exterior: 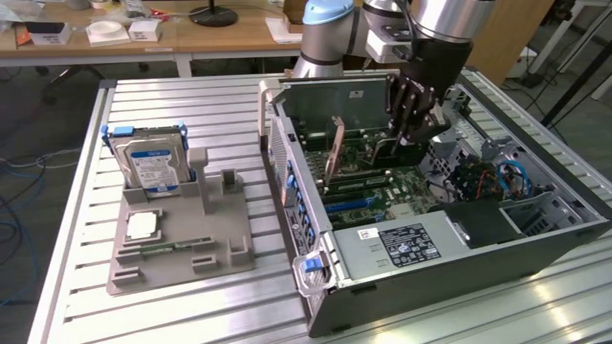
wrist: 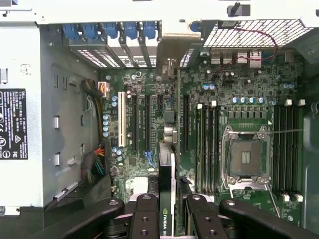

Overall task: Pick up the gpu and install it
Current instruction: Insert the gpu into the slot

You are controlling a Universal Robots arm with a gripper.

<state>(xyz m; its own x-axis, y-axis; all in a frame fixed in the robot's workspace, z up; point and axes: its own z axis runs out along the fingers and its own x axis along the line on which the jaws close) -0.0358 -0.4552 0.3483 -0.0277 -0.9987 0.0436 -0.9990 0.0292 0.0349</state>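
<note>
In the exterior view, the pincer [exterior: 411,135] reaches down into the open computer case [exterior: 535,252], clenched on the graphics card [exterior: 368,149], which stands on edge above the case floor. In the wrist view, the pincer [wrist: 172,211] grips the card [wrist: 167,219] edge-on over the case's motherboard [wrist: 249,99].

robotics lab, slotted aluminium bench [exterior: 191,315], open pc tower [exterior: 402,247], cluttered wooden desks [exterior: 239,39] behind
</note>
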